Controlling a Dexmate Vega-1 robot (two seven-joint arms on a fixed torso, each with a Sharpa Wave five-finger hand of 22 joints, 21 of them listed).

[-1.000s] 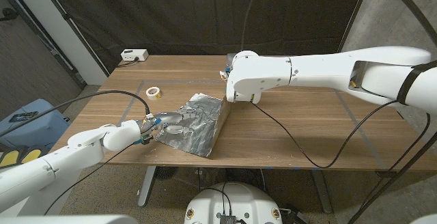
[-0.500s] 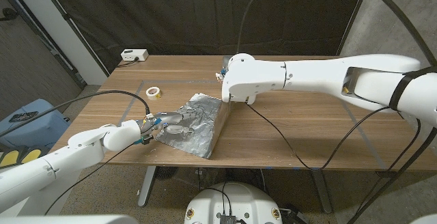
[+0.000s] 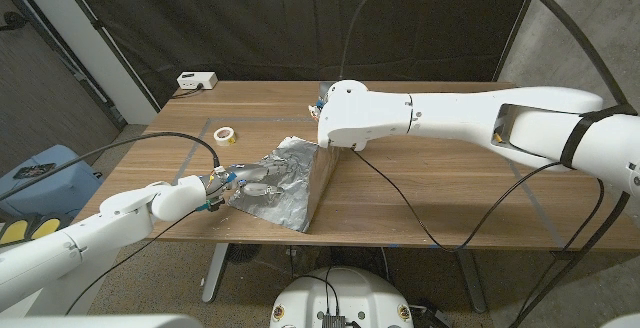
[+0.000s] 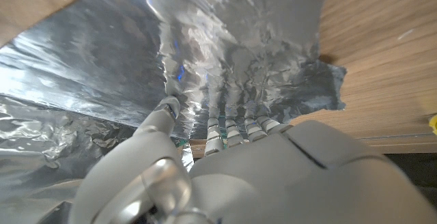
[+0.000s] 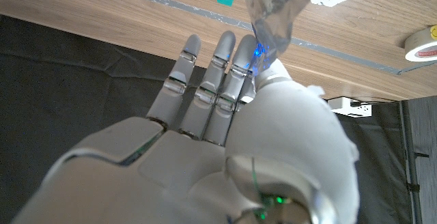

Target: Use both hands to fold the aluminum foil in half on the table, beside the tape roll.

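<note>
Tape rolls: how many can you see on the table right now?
1. The tape roll lies flat on the table, toward the robot's left side, apart from the aluminum foil. Another could be hidden behind the right arm.

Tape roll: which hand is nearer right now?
Left. The left hand rests on the foil just in front of the tape roll; the right hand holds the foil's far edge, farther off.

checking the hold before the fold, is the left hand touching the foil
Touching. In the left wrist view the left hand has its fingers pressed on the crinkled aluminum foil, no gap showing.
</note>
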